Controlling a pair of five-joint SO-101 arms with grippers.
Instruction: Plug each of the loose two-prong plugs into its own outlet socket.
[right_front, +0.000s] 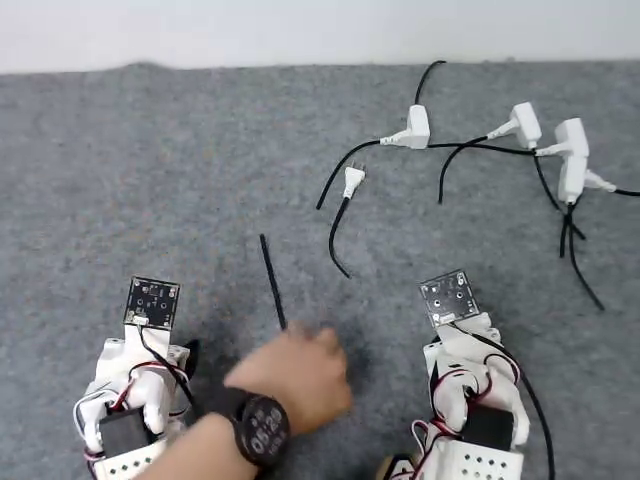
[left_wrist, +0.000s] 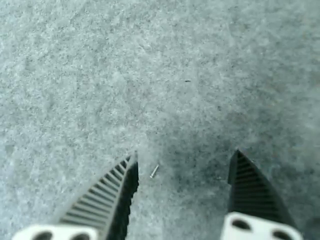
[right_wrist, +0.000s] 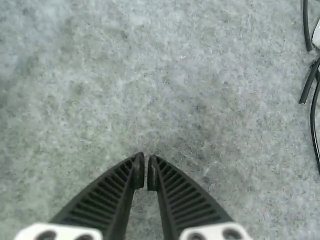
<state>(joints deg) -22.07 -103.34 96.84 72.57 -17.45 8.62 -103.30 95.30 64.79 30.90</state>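
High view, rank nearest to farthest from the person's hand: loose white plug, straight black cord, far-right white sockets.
1. straight black cord, right by the hand.
2. loose white plug, mid-table.
3. far-right white sockets, back right.

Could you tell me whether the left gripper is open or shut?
Open: the left gripper shows a wide gap between its fingertips.

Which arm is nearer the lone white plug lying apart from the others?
Right. The plug lies ahead of the right arm, slightly to its left; the left arm sits farther off across the carpet.
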